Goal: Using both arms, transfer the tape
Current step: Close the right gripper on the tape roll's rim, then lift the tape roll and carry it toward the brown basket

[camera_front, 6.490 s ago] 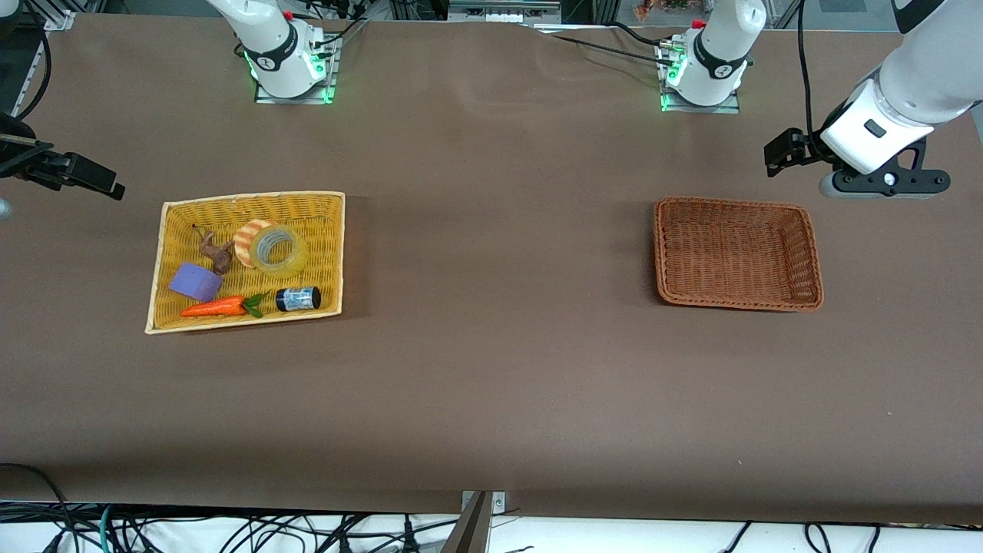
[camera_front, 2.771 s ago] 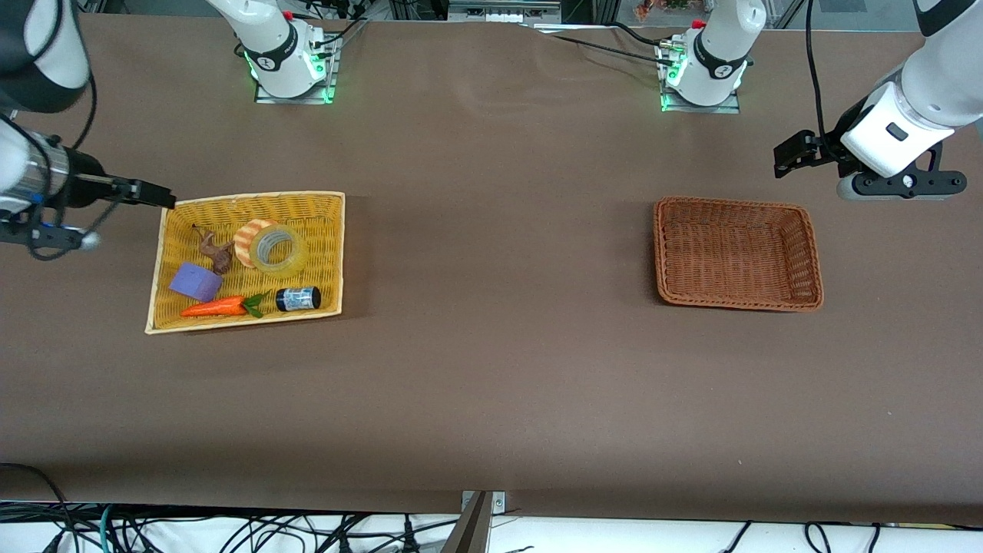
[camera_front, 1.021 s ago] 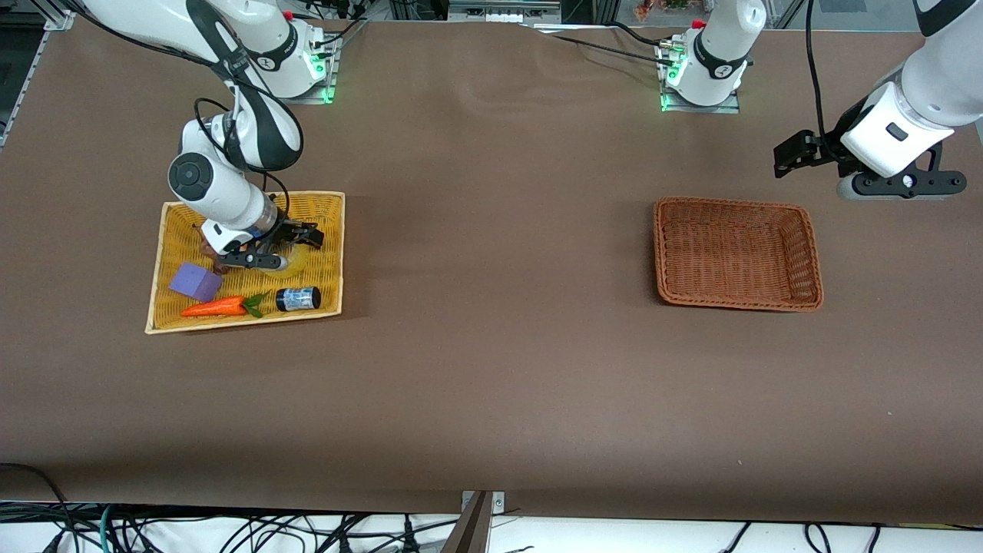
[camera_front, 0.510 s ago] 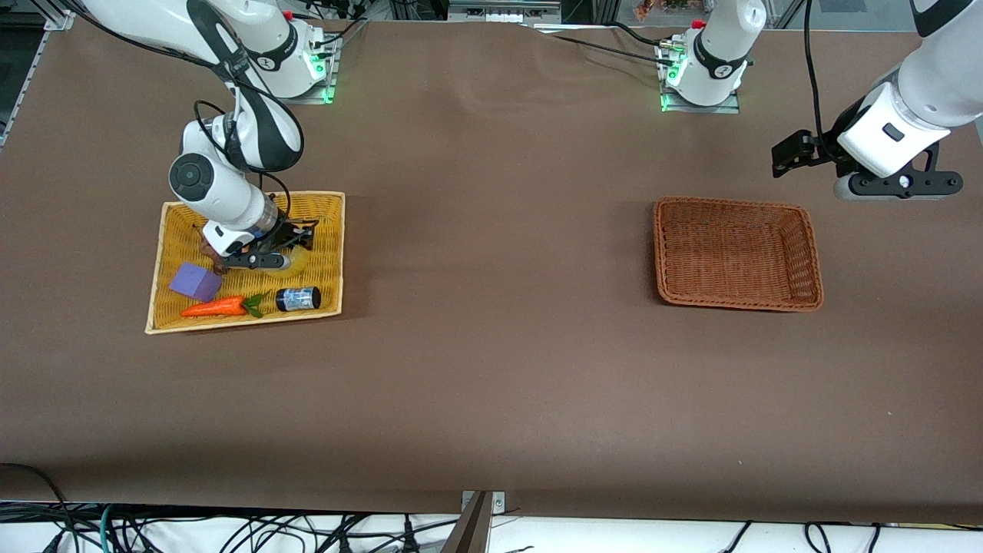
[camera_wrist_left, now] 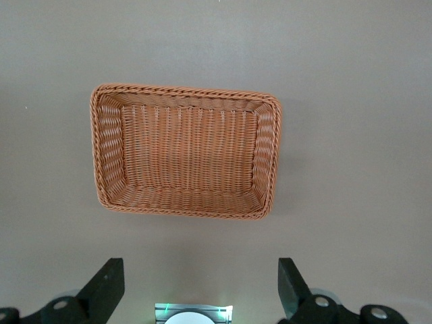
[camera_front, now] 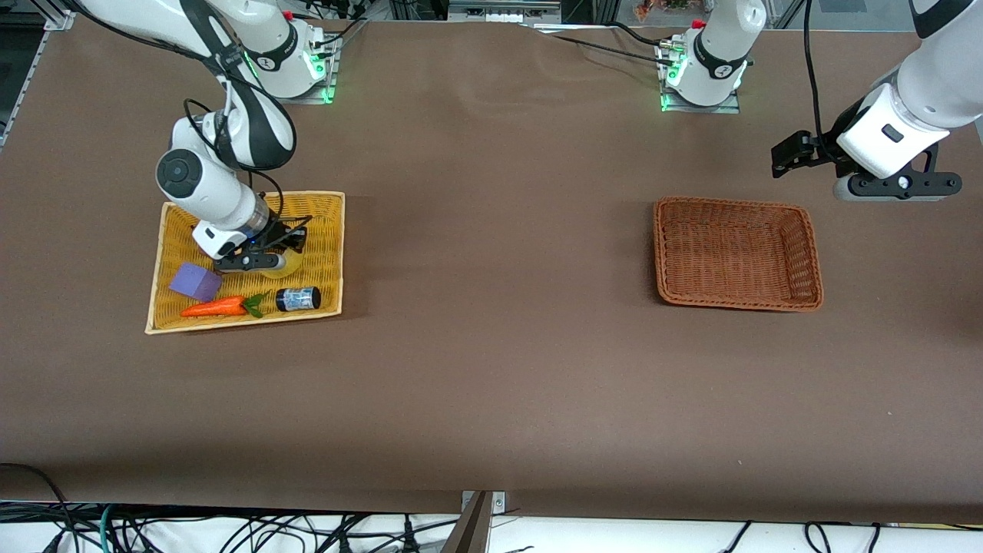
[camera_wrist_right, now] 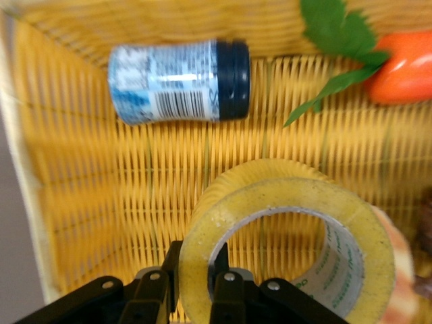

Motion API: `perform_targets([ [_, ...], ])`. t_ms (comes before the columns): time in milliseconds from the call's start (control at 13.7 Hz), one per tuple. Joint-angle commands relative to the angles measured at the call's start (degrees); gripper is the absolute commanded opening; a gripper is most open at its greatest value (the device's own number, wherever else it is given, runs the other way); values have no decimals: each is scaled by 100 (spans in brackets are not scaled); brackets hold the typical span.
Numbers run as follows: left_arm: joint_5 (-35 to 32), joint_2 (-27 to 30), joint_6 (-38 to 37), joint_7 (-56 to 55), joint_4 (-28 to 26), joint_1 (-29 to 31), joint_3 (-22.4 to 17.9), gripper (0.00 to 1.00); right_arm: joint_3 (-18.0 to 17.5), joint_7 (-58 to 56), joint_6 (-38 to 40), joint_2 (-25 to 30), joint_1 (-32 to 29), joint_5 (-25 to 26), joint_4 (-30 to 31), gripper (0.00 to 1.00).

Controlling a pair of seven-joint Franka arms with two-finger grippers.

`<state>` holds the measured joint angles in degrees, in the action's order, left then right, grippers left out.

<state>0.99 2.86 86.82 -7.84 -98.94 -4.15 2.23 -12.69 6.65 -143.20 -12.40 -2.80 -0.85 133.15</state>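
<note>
Right claw (camera_wrist_right: 196, 287) gripping tape (camera_wrist_right: 290, 250) wall in yellow basket (camera_front: 322, 223), left claw (camera_wrist_left: 199, 287) wide, waiting above table

- The tape (camera_wrist_right: 290, 229) is see-through yellow with a grey inside.
- The basket (camera_wrist_right: 101, 202) under it is bright yellow.
- The small bottle (camera_wrist_right: 179, 81) is blue and white with a black cap.
- The carrot (camera_wrist_right: 405, 67) is orange with green leaves.
- The block (camera_front: 195, 281) is purple.
- The other basket (camera_wrist_left: 185, 150) is orange-brown.

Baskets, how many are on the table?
2. The yellow basket sits toward the right arm's end, full of things. The brown basket sits toward the left arm's end.
</note>
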Motion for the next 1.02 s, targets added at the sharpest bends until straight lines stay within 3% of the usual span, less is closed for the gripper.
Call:
perform_targets([
  [0,68,-49,-103,36,112,63,24,100,-241,64,1071,466,-27,6,-532,0],
  [219,68,-49,-77,36,68,63,23,100,-952,1115,2390,309,-10,-12,-1788,0],
  [365,68,-31,-59,45,24,115,23,100,-1401,1862,2578,125,182,-20,-2396,0],
  [802,68,-40,-86,27,94,169,41,100,-1403,3937,2543,-1069,1657,93,-3916,0],
  [948,68,-31,-95,45,86,186,15,100,-1403,4693,2525,-1605,2124,513,-4304,0],
])
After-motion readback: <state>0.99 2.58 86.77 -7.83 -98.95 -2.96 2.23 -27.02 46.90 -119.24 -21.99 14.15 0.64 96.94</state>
